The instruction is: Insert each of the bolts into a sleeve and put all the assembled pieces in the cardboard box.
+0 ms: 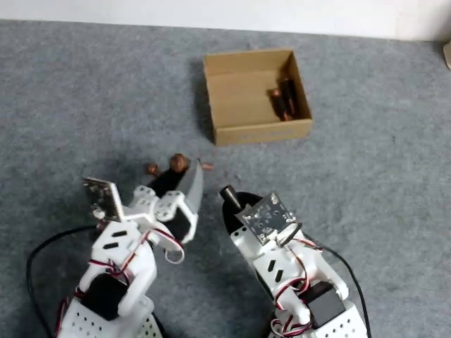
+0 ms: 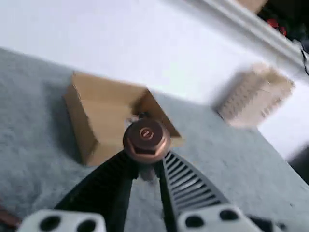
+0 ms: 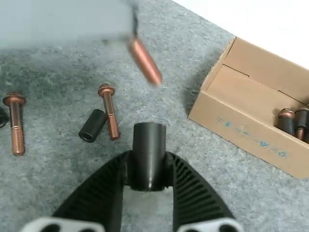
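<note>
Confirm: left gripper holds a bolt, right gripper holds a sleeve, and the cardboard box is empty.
Not empty: the high view shows the cardboard box holding assembled pieces. The left gripper does hold a bolt, the right gripper a sleeve.

I get bright, even overhead light; the cardboard box (image 1: 257,95) casts a soft shadow on the table (image 1: 70,105) beside it, the wall (image 2: 96,38) glows white

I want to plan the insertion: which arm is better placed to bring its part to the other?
Left, probably: its jaws hold the bolt, whose tip points roughly toward the sleeve in the right jaws.
</note>
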Controlling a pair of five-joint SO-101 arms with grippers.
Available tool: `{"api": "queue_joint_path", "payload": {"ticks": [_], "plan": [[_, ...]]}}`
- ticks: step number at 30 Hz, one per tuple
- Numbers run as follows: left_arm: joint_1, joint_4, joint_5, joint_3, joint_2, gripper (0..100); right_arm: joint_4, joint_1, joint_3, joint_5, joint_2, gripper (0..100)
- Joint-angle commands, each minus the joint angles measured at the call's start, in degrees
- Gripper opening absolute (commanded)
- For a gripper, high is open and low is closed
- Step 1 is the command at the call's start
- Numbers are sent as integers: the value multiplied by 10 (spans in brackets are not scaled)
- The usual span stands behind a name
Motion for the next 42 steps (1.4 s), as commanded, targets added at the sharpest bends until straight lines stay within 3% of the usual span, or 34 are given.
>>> {"api": "queue_joint_path", "payload": {"ticks": [1, 11, 21, 30, 35, 37, 39, 42], "plan": [[40, 14, 4, -51, -8, 5, -16, -3, -25, 8, 0, 5], [61, 66, 3, -63, -9, 5, -18, -3, -26, 33, 0, 5], [56, 143, -25, -166, -8, 5, -16, 0, -28, 32, 0, 5], [60, 145, -161, -250, -7, 5, 26, -6, -120, 35, 0, 5], [60, 145, -164, -300, -7, 5, 44, -88, -139, 33, 0, 5], [60, 145, -205, -320, -2, 5, 54, -120, -143, 33, 0, 5], [60, 139, -284, -344, 30, 5, 74, -130, -143, 34, 0, 5], [102, 170, -303, -390, 122, 5, 95, -115, -143, 36, 0, 5]]}}
